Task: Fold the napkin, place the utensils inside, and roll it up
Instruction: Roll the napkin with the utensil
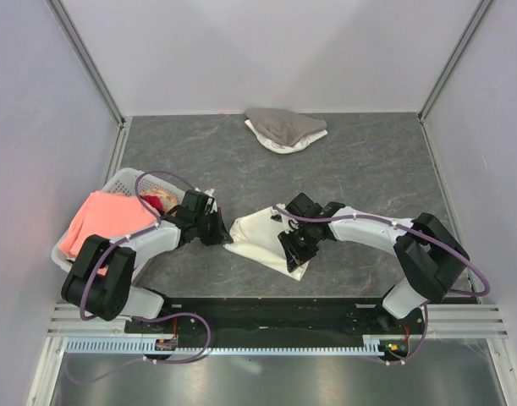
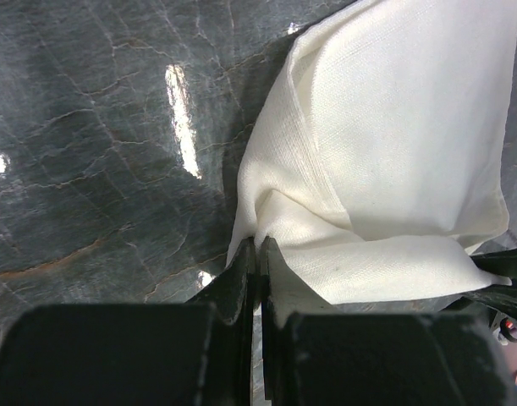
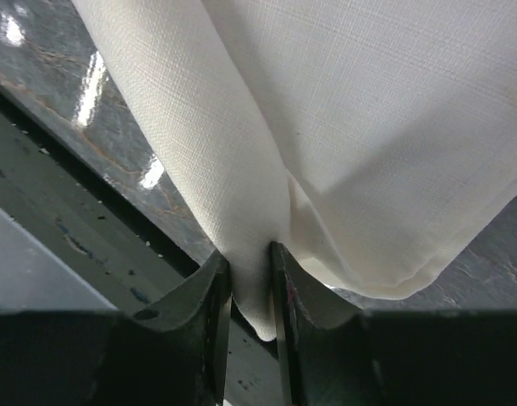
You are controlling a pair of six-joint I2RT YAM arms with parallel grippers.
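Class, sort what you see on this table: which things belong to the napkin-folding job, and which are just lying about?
Job in hand:
napkin, pinched by the left fingers

Lying about:
grey-and-white cloth heap
white basket
salmon-pink cloth in the basket

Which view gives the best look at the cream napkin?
Top external: the napkin shows nearly whole, lying between both arms. The left wrist view shows one edge pinched in the left fingers; the right wrist, a fold between the right fingers.

napkin (image 1: 260, 238): cream-white | table (image 1: 368, 169): dark grey marbled | cloth heap (image 1: 283, 128): grey, white
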